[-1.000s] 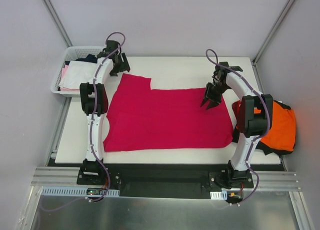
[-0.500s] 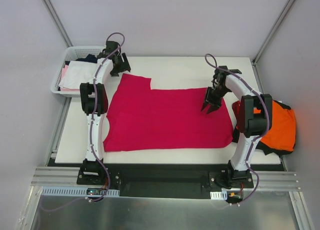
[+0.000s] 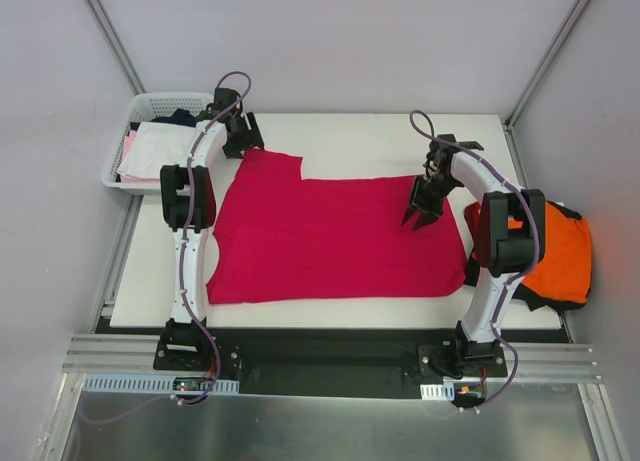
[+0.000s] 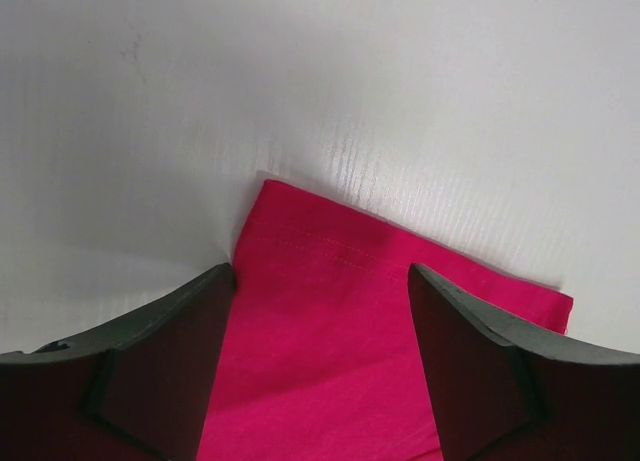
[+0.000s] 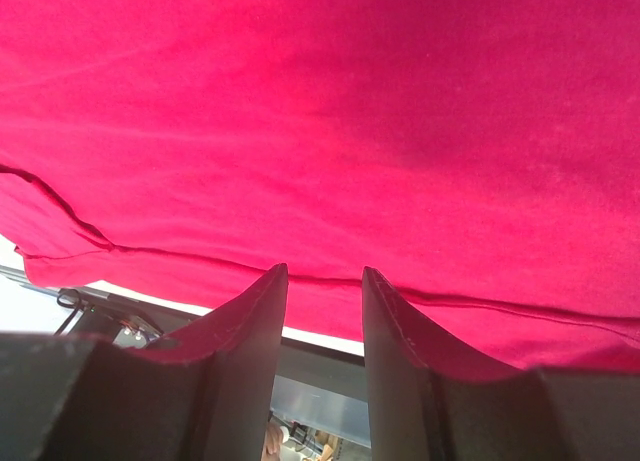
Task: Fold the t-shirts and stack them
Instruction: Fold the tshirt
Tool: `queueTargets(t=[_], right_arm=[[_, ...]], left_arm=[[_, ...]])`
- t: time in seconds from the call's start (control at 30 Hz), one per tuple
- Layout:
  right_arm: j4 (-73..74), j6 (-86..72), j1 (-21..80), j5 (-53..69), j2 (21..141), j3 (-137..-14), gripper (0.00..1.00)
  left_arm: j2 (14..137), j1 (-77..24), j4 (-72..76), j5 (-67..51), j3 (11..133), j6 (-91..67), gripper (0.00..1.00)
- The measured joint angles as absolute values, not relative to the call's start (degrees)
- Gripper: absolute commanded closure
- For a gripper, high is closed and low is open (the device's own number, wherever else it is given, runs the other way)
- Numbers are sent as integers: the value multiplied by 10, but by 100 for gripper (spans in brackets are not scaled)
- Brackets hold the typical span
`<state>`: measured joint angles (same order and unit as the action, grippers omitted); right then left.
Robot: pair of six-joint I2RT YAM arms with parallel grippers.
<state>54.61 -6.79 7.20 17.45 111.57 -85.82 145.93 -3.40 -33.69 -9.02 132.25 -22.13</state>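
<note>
- The crimson t-shirt (image 3: 335, 236) lies spread flat across the middle of the white table (image 3: 400, 141), one squared flap reaching toward the far left corner
- No print or writing can be read on it; the left wrist view shows only a line of stitching along the hem of that flap (image 4: 330, 246)
- The left gripper (image 3: 243, 141) hangs over the flap's far end with its jaws standing wide apart; in its own camera the two dark fingers (image 4: 160, 361) sit either side of the cloth's corner, and nothing is held between them
- The right gripper (image 3: 418, 216) points down at the shirt near its right edge, jaws parted by a narrow gap; the wrist view shows that gap (image 5: 325, 276) bare, with the shirt's seamed edge and a strip of table beyond it, so it grips nothing
- The orange t-shirt (image 3: 565, 251) sits beside the table's right edge, well apart from the left arm; the right arm's black elbow (image 3: 505, 231) covers its near-left part
- A black garment (image 3: 545, 303) shows under the orange one at its near edge
- A white mesh basket (image 3: 150, 103) stands off the far left corner, holding a white garment (image 3: 155, 151) over a pink one (image 3: 128, 146), just beside the left arm
</note>
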Motion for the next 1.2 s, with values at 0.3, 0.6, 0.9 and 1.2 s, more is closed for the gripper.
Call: queueTargets(t=[0.3, 0.6, 0.9, 1.2], right_arm=[[546, -68, 72, 175, 1112, -855, 61], [541, -68, 72, 175, 1109, -851, 61], [539, -68, 72, 175, 1105, -845, 62], [531, -71, 72, 183, 1105, -845, 62]], left_arm=[[1451, -34, -324, -90, 1298, -226, 68], [1447, -34, -322, -85, 1285, -229, 85], [1439, -38, -324, -53, 1274, -230, 94], [1421, -50, -336, -21, 1264, -229, 95]])
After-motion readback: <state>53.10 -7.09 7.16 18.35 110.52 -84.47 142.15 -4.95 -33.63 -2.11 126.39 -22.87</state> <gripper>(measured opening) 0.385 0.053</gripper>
